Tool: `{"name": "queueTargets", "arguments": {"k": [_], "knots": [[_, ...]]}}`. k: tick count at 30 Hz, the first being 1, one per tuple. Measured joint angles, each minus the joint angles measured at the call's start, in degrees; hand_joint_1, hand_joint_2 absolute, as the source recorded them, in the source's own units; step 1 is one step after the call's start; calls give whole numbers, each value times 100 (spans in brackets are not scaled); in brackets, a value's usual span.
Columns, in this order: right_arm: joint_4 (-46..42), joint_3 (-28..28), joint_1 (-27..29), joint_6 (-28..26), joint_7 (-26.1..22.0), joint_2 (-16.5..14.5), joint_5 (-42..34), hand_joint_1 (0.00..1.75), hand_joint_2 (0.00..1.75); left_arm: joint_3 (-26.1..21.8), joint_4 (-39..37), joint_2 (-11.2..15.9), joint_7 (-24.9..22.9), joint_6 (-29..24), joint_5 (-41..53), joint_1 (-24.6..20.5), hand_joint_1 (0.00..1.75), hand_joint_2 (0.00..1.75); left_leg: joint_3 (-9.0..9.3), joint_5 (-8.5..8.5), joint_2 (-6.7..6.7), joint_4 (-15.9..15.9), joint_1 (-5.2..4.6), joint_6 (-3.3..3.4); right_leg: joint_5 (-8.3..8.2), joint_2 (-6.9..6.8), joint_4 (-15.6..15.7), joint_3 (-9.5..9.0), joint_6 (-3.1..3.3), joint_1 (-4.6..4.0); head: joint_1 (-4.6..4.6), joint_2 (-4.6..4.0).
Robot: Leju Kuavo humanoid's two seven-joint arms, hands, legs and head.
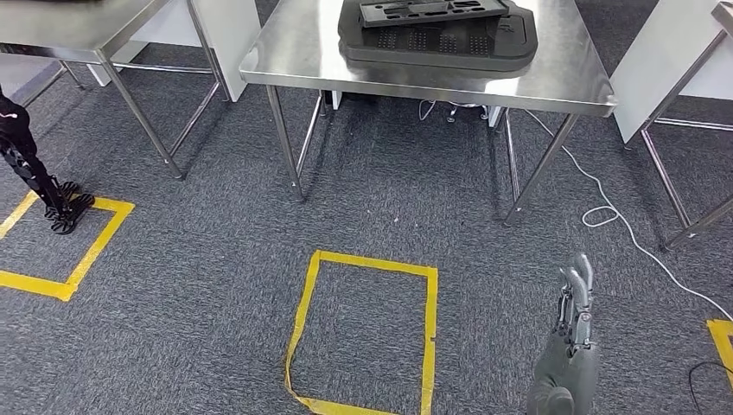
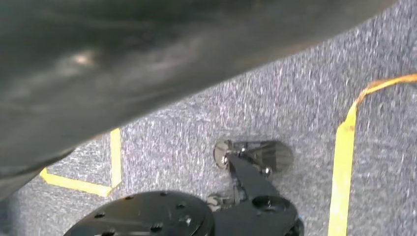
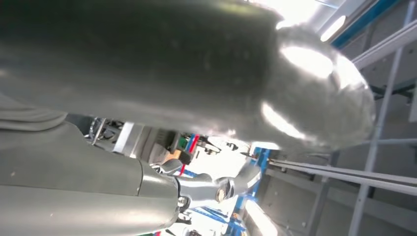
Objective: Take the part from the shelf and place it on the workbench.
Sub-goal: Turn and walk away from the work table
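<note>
A black moulded part [image 1: 436, 39] lies on the steel workbench [image 1: 415, 76] ahead of me at the top middle, with a flatter black perforated part [image 1: 432, 10] on top of it. My right hand [image 1: 572, 337] hangs low at the lower right over the carpet, well short of the bench, its fingers held straight with nothing in them. Its grey cover and thick thumb [image 3: 187, 73] loom blurred in the right wrist view. A dark blurred mass [image 2: 147, 59] that may be my left hand crosses the left wrist view, and how its fingers lie is unclear.
A yellow tape square [image 1: 363, 333] marks the carpet in front of the bench. Another steel table [image 1: 78, 35] stands at the left and table legs [image 1: 683, 199] at the right. A black jointed stand [image 1: 39, 177] sits on a second tape square. A white cable [image 1: 605, 207] trails over the floor.
</note>
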State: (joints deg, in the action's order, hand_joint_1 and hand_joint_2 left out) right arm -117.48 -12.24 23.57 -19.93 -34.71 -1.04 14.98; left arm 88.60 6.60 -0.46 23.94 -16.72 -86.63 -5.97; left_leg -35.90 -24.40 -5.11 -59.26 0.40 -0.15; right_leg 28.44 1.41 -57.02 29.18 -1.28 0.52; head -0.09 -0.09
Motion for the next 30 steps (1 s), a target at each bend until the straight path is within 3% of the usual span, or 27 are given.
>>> {"name": "queueTargets", "arguments": {"k": [1, 3, 5, 6, 8, 10, 12, 14, 15, 17, 19, 21, 22, 24, 26, 27, 29, 30], "knots": [[0, -12, -7, -9, 2, 3, 3, 0, 0, 3, 0, 7, 7, 11, 15, 4, 0, 0, -63, -100, 113, -135, 3, -21, -24, -61, 15, -13, 44, 15, -12, 0], [1, -37, -3, -24, 10, 7, 7, 0, 0, 10, 0, 16, 42, 44, 62, 4, 0, 0, -333, -493, 367, -774, 9, -62, -46, -196, 24, -15, 95, 19, -35, 0], [4, -55, 6, -41, 13, 15, 8, 0, 0, 23, 0, 18, 84, 73, 104, 3, 0, 0, -615, -790, 430, -1449, 29, -106, -45, -344, 21, -9, 104, 8, -45, 0], [7, -65, 6, -46, 13, 21, 9, 0, 0, 30, 0, 20, 98, 82, 114, 5, 0, 0, -645, -794, 446, -1555, 38, -121, -43, -418, 20, -9, 104, 7, -47, 0], [13, -81, 6, -54, 14, 30, 14, 0, 0, 36, 0, 32, 119, 88, 127, 9, 0, 0, -383, -535, 536, -1122, 56, -135, -25, -556, 16, -22, 92, 12, -48, 0], [15, -88, 9, -62, 14, 35, 23, 0, 0, 37, 1, 41, 134, 92, 128, 2, 0, 0, 31, -265, 805, -382, 57, -123, 15, -675, 0, -37, 45, -21, -46, 0], [14, -91, 13, -70, 14, 44, 31, 0, 0, 38, 2, 41, 143, 95, 128, -9, 0, 0, 196, -200, 934, -53, 25, -63, 49, -777, -8, -52, -13, -62, -14, 0], [14, -100, 16, -72, 13, 56, 26, 0, 0, 38, 2, 44, 140, 95, 135, -6, 0, 0, 168, -187, 796, -33, -11, 27, 63, -880, 4, -80, -64, -61, 12, 0], [14, -104, 16, -72, 12, 66, 15, 0, 0, 39, 2, 45, 130, 93, 148, 0, 0, 0, 156, -168, 725, -18, -15, 68, 94, -850, -26, -76, -88, -50, 18, 0], [13, -105, 35, -68, -3, 88, -11, 0, 0, 40, 2, 48, 100, 78, 182, -3, 0, 0, 138, -122, 581, 9, 5, 149, 302, -575, -390, 108, -90, -30, 33, 0], [14, -104, 77, -62, -21, 108, -30, 0, 0, 40, 2, 54, 85, 50, 198, -16, 0, 0, 97, -94, 426, 12, 4, 199, 629, -265, -1158, 497, -41, -15, 47, 0], [15, -104, 107, -54, -27, 120, -41, 0, 0, 40, 2, 57, 109, 31, 197, -15, 0, 0, 67, -74, 249, 10, -11, 224, 756, -177, -1665, 790, -49, -14, 50, 0], [15, -104, 111, -51, -28, 123, -47, 0, 0, 40, 2, 58, 128, 26, 196, -10, 0, 0, 62, -66, 160, 10, -17, 228, 682, -156, -1603, 786, -81, -14, 51, 0], [15, -104, 112, -45, -30, 127, -55, 0, 0, 40, 2, 58, 158, 17, 196, -8, 0, 0, 62, -45, -13, 10, -18, 219, 348, 3, -901, 480, -150, -11, 51, 0], [14, -104, 115, -37, -37, 128, -58, 0, 0, 40, 2, 51, 168, 10, 196, -10, 0, 0, 52, -22, -158, 3, -31, 183, 89, 269, -228, 180, -135, -18, 48, 0], [14, -104, 119, -32, -41, 128, -59, 0, 0, 40, 2, 45, 172, 9, 196, -9, 0, 0, 38, -7, -216, 3, -33, 156, 37, 345, -78, 115, -105, -30, 45, 0], [13, -103, 120, -23, -47, 132, -60, 0, 0, 40, 2, 37, 183, 8, 197, 1, 0, 0, 7, 33, -337, 26, -26, 86, 1, 251, -36, 80, -25, -53, 43, 0], [13, -102, 113, -19, -48, 132, -61, 0, 0, 40, 2, 37, 187, 8, 198, 10, 0, 0, -16, 32, -324, 11, -24, 57, -26, 174, -13, 56, 14, -41, 38, 0]]}}
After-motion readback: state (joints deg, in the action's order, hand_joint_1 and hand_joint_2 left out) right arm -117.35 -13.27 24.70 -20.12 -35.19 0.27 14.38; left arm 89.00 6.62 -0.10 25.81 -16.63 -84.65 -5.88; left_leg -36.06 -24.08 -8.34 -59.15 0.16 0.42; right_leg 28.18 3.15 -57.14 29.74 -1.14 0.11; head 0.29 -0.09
